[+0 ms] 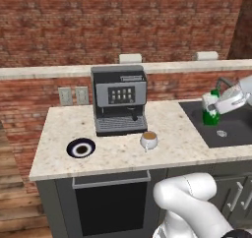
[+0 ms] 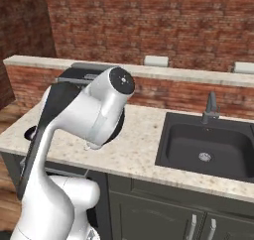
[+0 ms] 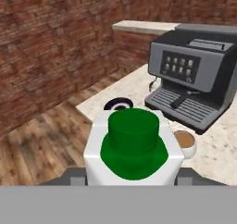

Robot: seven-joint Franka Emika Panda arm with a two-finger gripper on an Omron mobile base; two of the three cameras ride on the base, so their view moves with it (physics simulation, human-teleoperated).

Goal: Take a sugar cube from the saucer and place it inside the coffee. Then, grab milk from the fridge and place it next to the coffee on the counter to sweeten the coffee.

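Note:
My gripper is shut on the milk, a carton with a green lower body and white top, held above the sink's left edge. From the hand view the milk shows its green cap close up between the fingers. The coffee, a white cup with brown liquid, stands on the counter in front of the espresso machine. The coffee sits just right of the carton in the hand view. The dark saucer with its white ring lies left of the cup. The sugar cube is hidden. The fridge is out of view.
A black-and-grey espresso machine stands against the brick wall behind the cup. A dark sink with a faucet takes up the counter's right part. Bare counter lies between the cup and the sink.

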